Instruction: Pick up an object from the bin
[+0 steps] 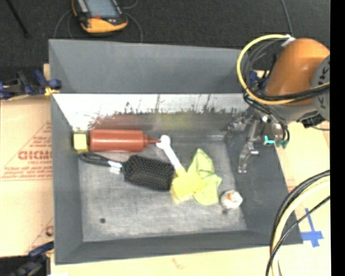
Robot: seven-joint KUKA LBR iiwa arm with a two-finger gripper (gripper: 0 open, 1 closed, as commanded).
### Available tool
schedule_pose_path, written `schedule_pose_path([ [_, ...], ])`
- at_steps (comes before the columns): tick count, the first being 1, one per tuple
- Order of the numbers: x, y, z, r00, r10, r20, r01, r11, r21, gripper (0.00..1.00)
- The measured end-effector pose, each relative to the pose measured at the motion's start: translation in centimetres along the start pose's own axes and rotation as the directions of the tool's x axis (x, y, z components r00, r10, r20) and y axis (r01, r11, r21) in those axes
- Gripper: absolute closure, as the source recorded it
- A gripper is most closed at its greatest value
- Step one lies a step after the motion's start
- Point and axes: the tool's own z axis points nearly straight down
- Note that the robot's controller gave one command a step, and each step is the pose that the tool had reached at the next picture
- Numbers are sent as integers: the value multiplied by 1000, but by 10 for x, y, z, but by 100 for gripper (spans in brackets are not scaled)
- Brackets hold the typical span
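Apparently empty, the pincer (246, 154) hangs at the right of the bin (161, 68); its opening is unclear.

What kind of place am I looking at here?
Probably a robotics lab: a cabled robot arm hangs over a grey metal bin holding mismatched household things, like a black hairbrush and a red bottle.

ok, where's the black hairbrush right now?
Camera view, left-centre of the bin floor: the black hairbrush lies just below the red bottle, its head beside the white-handled yellow sponge to the view's right.
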Motion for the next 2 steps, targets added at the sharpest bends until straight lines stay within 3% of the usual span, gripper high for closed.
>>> schedule_pose_path([
  [2, -2, 1, -5, 1000, -3, 8, 3, 1000, 2, 0],
])
